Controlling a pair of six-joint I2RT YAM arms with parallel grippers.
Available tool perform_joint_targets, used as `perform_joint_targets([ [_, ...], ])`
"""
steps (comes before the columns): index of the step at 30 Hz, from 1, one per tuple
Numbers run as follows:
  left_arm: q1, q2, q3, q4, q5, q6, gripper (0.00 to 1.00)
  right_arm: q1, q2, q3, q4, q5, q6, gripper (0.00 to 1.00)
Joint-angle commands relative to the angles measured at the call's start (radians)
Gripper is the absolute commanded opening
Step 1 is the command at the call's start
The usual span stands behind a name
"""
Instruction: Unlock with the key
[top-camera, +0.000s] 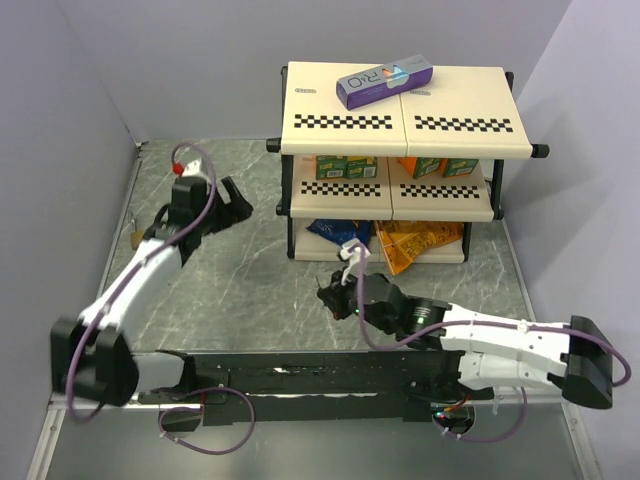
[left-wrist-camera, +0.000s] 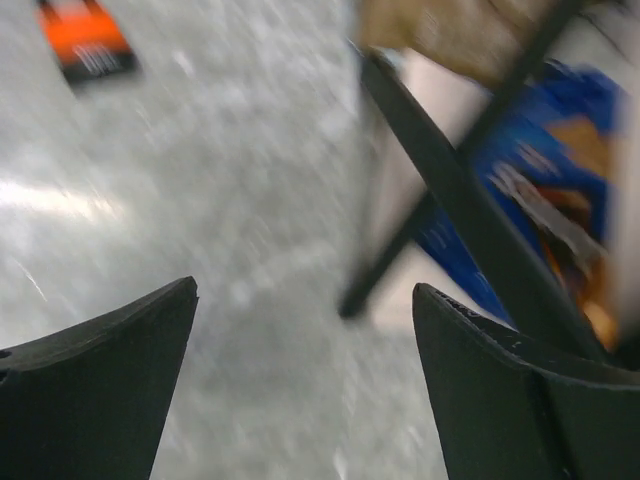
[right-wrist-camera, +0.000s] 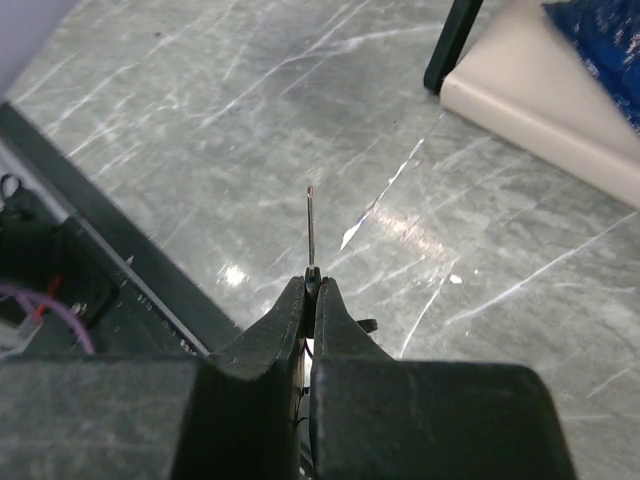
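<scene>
Right end effector (right-wrist-camera: 312, 283) was clenched on key (right-wrist-camera: 310, 228), head tucked between fingertips. Thin blade stuck straight out ahead, long axis in line with fingers, tip aimed away over desk (right-wrist-camera: 180, 110). Left end effector (left-wrist-camera: 305, 295) gaped wide, nothing in it. Orange-and-black object (left-wrist-camera: 88, 42) sat farther off, blurry. So key grabbed; inserting and turning not done yet, imo.
</scene>
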Motion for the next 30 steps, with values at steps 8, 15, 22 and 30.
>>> perform_joint_targets([
  [8, -0.307, -0.482, -0.290, 0.060, 0.032, -0.409, 0.91, 0.121, 0.216, 0.226, -0.072, 0.198, -0.034, 0.00],
  [15, -0.491, -0.441, -0.333, 0.072, -0.002, -0.452, 0.91, 0.160, 0.293, 0.294, -0.112, 0.264, -0.016, 0.00],
  [22, -0.579, -0.418, -0.314, 0.051, -0.086, -0.445, 0.87, 0.174, 0.302, 0.314, -0.137, 0.304, 0.008, 0.00],
  [30, -0.665, -0.357, -0.318, 0.063, -0.121, -0.459, 0.69, 0.193, 0.336, 0.345, -0.187, 0.379, 0.017, 0.00],
])
